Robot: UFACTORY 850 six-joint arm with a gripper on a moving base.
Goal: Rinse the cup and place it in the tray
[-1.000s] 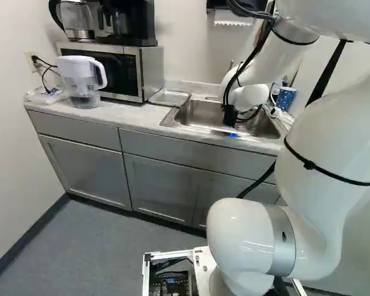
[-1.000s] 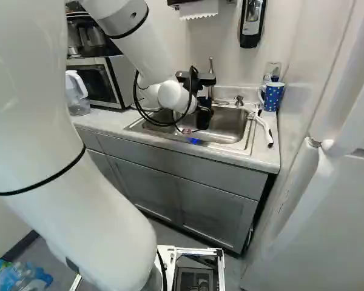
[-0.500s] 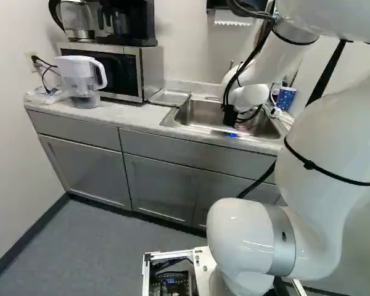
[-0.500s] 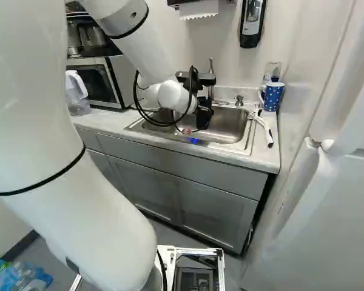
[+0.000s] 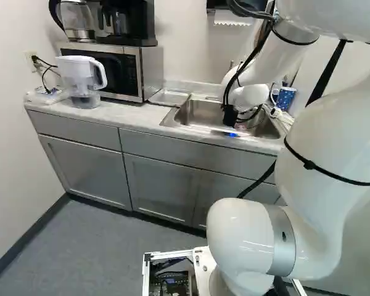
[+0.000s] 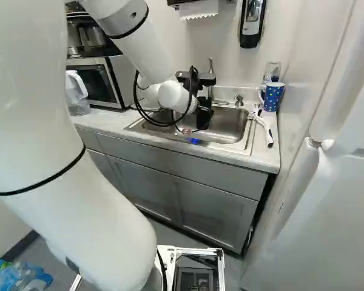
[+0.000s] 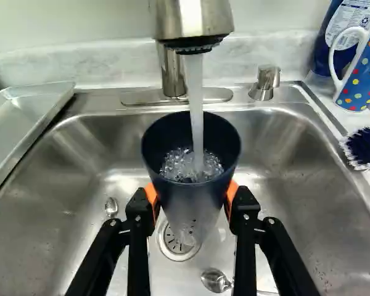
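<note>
One gripped cup (image 7: 188, 194) — arm (image 6: 103, 206) seemingly unmoved.

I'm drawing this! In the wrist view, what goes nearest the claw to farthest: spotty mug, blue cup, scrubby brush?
1. Blue cup, held in the claw.
2. Scrubby brush, beside the sink, on the mug's side.
3. Spotty mug, beyond the brush.
</note>
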